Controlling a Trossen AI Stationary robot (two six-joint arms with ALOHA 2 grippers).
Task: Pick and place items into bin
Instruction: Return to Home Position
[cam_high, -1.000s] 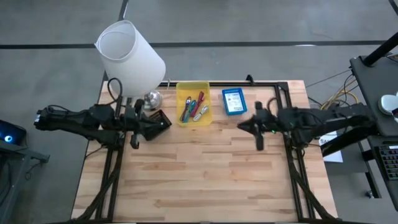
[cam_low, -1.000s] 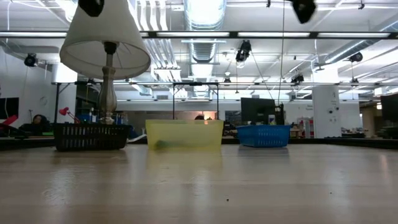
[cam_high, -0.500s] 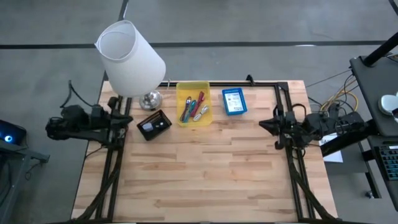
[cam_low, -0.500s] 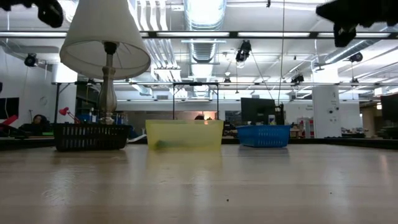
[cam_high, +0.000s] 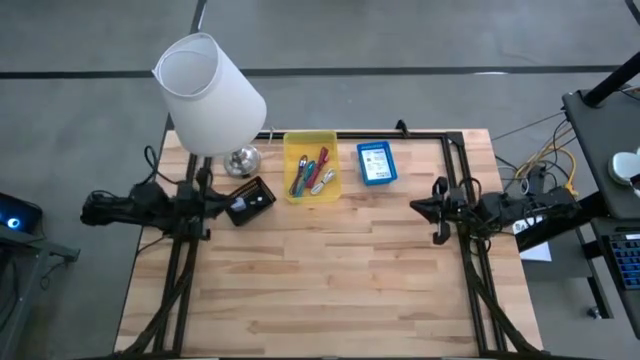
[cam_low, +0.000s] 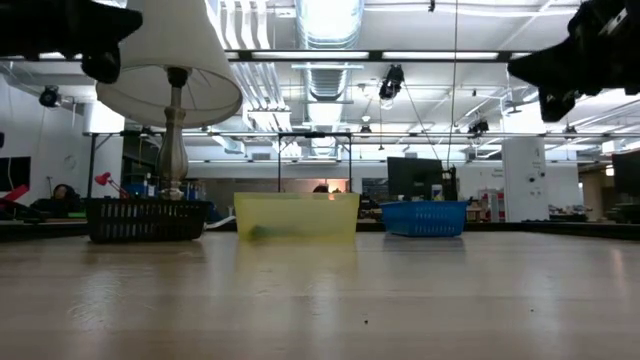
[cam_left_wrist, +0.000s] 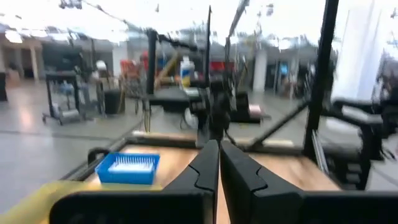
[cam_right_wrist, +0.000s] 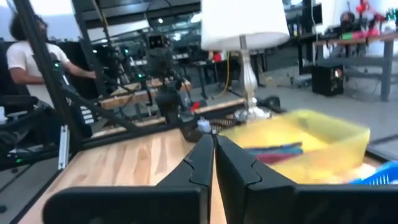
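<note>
The yellow translucent bin (cam_high: 311, 165) rests flat on the table's far middle and also shows in the low view (cam_low: 296, 216) and the right wrist view (cam_right_wrist: 311, 140). Inside it lie several pen-like items, among them a maroon pen (cam_high: 322, 160) and a teal one (cam_high: 300, 176). My left gripper (cam_high: 208, 196) hovers shut over the table's left edge, beside the dark case. My right gripper (cam_high: 436, 211) hovers shut near the right edge. Each wrist view shows its own fingertips together: left (cam_left_wrist: 219, 155), right (cam_right_wrist: 214, 147). Neither holds anything.
A lamp with a white shade (cam_high: 208, 92) and a metal base (cam_high: 243, 160) stands at the far left. The dark boxy case (cam_high: 248, 200) sits near my left gripper. A blue tray (cam_high: 376, 163) lies to the right of the bin. Bare wooden table (cam_high: 330, 280) fills the near half.
Both arms have drawn back from over the table toward their own side edges and have come lower. The left gripper is still beside the dark case. The bin and the items in it have stayed put.
</note>
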